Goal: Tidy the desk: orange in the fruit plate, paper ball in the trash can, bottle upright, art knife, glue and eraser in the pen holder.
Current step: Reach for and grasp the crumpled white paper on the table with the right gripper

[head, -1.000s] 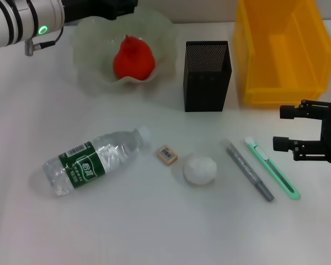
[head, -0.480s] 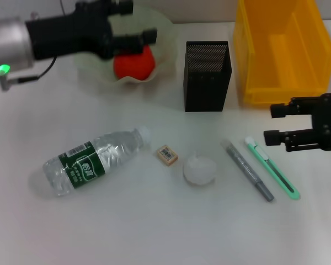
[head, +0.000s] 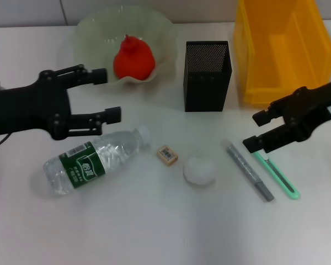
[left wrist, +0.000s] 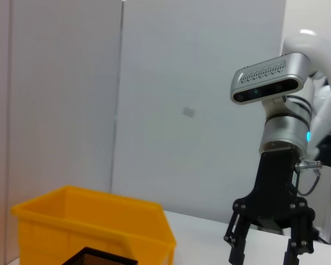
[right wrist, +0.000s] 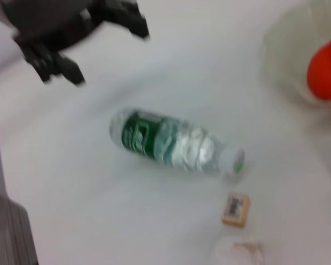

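Observation:
The orange point(head: 133, 59) lies in the pale green fruit plate point(head: 88, 38) at the back. A clear bottle point(head: 91, 160) with a green label lies on its side at the front left. My left gripper point(head: 107, 95) is open and empty, just behind the bottle. The eraser point(head: 167, 154) and the white paper ball point(head: 199, 170) lie in the middle. The grey glue stick point(head: 250, 171) and the green art knife point(head: 275, 172) lie to the right. My right gripper point(head: 254, 131) is open and empty, just behind their far ends. The black mesh pen holder point(head: 207, 75) stands behind them.
The yellow bin point(head: 284, 49) stands at the back right, next to the pen holder. The right wrist view shows the bottle point(right wrist: 171, 143), the eraser point(right wrist: 235, 210) and the orange point(right wrist: 325, 66). The left wrist view shows the yellow bin point(left wrist: 99, 221).
My left arm has swung from over the fruit plate forward to just behind the bottle. My right gripper has moved left toward the glue stick and art knife and has turned.

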You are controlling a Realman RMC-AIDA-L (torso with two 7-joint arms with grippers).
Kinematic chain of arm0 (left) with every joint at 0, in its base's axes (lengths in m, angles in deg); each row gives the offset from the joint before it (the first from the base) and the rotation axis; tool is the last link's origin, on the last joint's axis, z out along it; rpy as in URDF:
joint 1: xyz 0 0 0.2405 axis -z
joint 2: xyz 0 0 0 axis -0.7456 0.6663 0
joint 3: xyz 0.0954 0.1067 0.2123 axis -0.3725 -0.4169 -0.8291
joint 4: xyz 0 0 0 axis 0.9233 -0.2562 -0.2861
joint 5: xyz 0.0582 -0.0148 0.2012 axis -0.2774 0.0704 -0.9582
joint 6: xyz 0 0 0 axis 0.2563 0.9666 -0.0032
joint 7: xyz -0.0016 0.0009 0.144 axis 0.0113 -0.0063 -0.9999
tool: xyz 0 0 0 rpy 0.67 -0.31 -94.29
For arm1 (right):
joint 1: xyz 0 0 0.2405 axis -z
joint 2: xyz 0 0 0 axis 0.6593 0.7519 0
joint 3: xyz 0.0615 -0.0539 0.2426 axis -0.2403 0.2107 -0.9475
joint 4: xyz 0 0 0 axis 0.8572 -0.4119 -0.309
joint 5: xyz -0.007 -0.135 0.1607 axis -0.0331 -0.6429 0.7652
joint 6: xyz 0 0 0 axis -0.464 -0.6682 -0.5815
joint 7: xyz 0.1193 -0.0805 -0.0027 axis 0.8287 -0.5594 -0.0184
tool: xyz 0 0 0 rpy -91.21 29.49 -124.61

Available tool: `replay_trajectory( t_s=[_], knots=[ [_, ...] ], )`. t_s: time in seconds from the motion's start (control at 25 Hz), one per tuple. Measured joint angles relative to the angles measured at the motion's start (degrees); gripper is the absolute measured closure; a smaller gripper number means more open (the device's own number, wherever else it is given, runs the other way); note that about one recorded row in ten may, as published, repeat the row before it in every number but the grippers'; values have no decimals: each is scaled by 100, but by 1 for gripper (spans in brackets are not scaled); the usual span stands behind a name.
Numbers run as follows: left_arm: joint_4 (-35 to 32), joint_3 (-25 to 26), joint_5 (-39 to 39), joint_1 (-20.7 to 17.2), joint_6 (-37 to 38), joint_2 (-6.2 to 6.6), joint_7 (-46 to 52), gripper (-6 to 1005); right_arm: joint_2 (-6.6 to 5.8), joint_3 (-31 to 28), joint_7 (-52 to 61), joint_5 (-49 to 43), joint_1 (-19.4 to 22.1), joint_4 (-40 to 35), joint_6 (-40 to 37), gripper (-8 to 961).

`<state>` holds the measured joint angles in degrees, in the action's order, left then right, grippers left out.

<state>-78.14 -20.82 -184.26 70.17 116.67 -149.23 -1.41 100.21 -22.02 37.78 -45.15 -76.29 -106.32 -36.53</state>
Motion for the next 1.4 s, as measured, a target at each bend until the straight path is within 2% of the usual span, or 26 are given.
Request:
replay_trajectory(
  t_s=[0.16, 0.2, 0.24, 0.4, 0.48, 0.56, 0.6, 0.64, 0.76, 0.8, 1.16, 1.4],
  knots=[
    [105, 202, 2, -158, 29, 3, -139, 140, -14, 539, 778, -626, -587, -30, -103, 208],
    [159, 230, 3, -179, 33, 3, -183, 141, -4, 884, 1096, -933, -884, 4, -107, 209],
    [186, 240, 3, -188, 34, 4, -203, 141, -4, 884, 1096, -933, -884, 4, -107, 211],
    [273, 280, -19, -203, 12, 7, -230, 142, 21, 1757, 1768, -1334, -1328, 36, 52, 215],
    [306, 290, -18, -205, 15, 3, -230, 143, 27, 1886, 1859, -1339, -1369, 39, 86, 217],
    [315, 292, -16, -209, 17, -13, -230, 143, 44, 2212, 2071, -1362, -1433, 42, 215, 220],
    [316, 296, -16, -214, 16, -20, -230, 144, 57, 2581, 2272, -1391, -1458, 45, 379, 221],
    [319, 300, -17, -219, 11, -27, -230, 144, 57, 2581, 2272, -1391, -1458, 45, 379, 222],
    [363, 308, -20, -226, -11, -33, -229, 145, 76, 3209, 2543, -1388, -1482, 119, 662, 225],
    [373, 311, -20, -226, -18, -33, -229, 145, 85, 3611, 2764, -1375, -1519, 201, 879, 226],
    [386, 370, -22, -220, -24, -44, -227, 148, 103, 4553, 3335, -1325, -1572, 343, 1585, 236],
    [417, 370, -26, -190, -62, -54, -227, 150, 103, 4996, 3392, -1055, -1807, 775, 1958, 243]
  ],
)
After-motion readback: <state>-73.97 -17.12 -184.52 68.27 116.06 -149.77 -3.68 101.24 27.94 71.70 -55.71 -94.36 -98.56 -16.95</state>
